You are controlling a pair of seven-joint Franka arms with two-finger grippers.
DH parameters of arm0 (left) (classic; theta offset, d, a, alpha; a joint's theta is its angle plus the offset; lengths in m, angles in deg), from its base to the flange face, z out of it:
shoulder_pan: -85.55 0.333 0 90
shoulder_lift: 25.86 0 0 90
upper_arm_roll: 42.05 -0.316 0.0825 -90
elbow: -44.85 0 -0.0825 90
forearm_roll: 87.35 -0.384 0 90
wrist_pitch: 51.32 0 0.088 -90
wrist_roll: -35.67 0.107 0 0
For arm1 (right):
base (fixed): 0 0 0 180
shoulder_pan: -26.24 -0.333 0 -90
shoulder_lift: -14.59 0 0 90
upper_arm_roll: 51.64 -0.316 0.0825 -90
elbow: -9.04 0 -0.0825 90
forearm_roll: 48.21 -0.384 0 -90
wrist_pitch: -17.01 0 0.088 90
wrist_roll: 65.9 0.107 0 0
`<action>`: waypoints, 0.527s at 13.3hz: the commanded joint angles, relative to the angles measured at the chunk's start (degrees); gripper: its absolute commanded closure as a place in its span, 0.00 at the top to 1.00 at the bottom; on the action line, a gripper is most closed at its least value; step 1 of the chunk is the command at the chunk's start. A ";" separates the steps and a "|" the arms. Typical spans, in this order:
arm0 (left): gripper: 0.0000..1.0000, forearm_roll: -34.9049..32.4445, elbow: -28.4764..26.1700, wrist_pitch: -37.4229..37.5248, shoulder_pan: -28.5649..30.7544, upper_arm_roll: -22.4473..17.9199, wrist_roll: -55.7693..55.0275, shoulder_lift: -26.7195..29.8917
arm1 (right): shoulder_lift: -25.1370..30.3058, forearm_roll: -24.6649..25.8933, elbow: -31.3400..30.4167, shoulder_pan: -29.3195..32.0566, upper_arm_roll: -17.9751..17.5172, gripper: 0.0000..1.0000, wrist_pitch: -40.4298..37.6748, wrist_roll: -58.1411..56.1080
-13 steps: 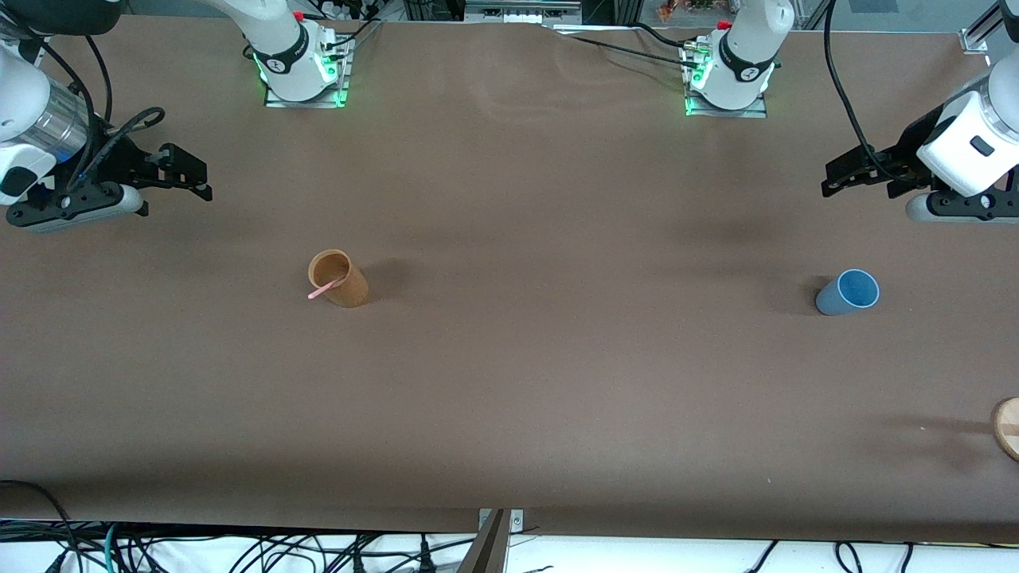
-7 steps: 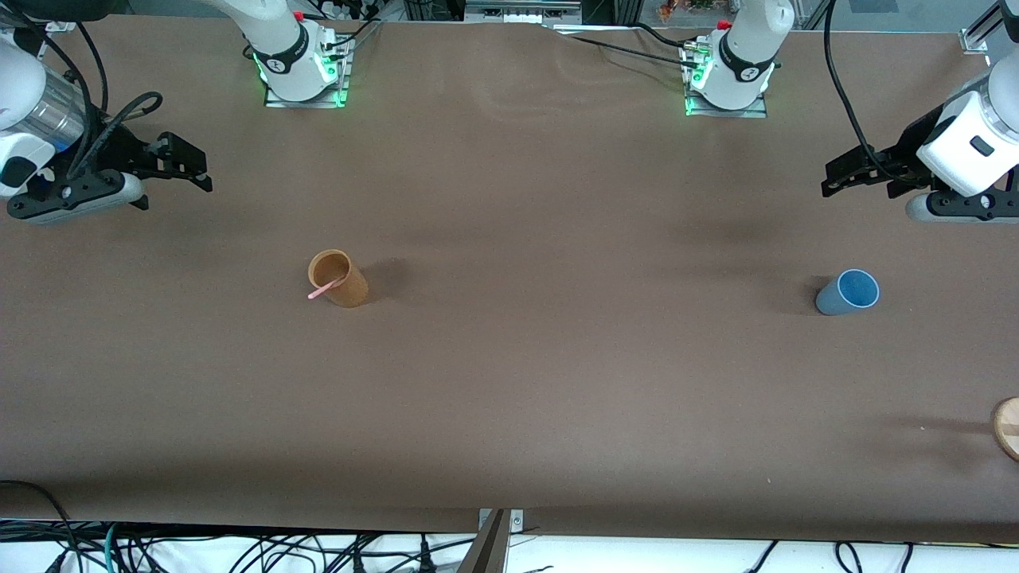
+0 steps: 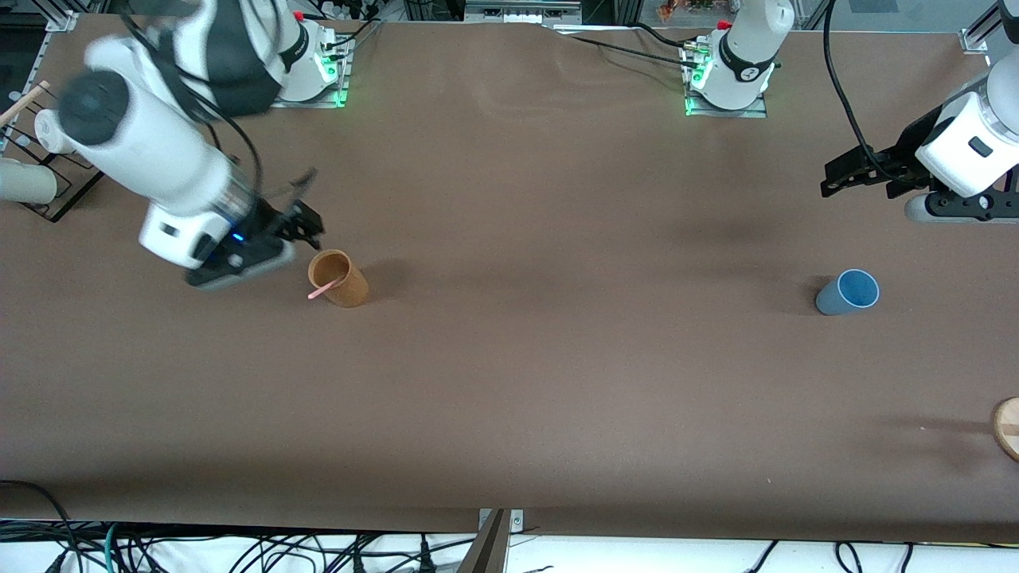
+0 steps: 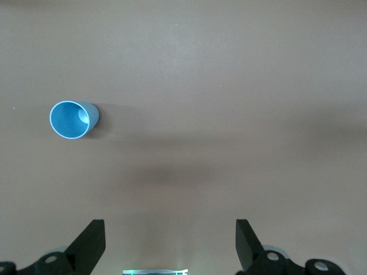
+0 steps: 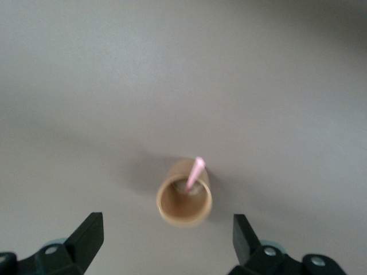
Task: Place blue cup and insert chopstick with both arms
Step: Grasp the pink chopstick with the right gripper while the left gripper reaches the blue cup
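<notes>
Closing on the chopstick (image 3: 322, 290) — right gripper (image 3: 306, 227) spread, empty, still well above the tan cup (image 3: 339, 278) holding it.
Left gripper (image 3: 845, 177) waits, spread wide, above the table; blue cup (image 3: 848, 292) upright at that arm's end. Next — likely centre over the stick, pinch its tip.

Item count, table scene
Two cups are seen: one blue cup (image 3: 849, 292) and one tan cup (image 3: 337, 278). One chopstick (image 3: 326, 287) is counted. Two arms are present, left arm (image 3: 967, 147) and right arm (image 3: 171, 163). One wooden disc (image 3: 1008, 426) is cut off at the edge.
</notes>
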 commanded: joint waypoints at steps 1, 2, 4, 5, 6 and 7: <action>1.00 -0.87 1.77 1.27 0.09 0.17 1.13 -1.03 | -6.43 -1.40 0.87 0.14 0.39 1.00 4.85 -0.16; 1.00 -0.87 1.77 1.27 0.09 0.17 1.13 -1.03 | -8.45 -1.48 0.69 0.23 0.39 1.00 6.78 -0.42; 1.00 -0.61 1.77 1.10 0.09 0.17 0.78 -1.20 | -10.75 -2.09 0.69 0.75 0.39 0.99 8.55 -0.69; 1.00 -0.43 2.03 1.01 0.00 0.17 0.77 -1.90 | -11.37 -3.23 0.69 0.93 0.39 0.99 8.56 -0.69; 1.00 -0.43 2.03 1.01 -0.52 0.17 1.21 -3.21 | -11.81 -3.94 0.25 1.45 0.39 0.99 8.56 -0.77; 1.00 -1.21 2.47 0.92 -1.48 0.26 0.87 -6.01 | -11.72 -4.38 -0.80 1.63 0.48 0.98 8.56 -0.69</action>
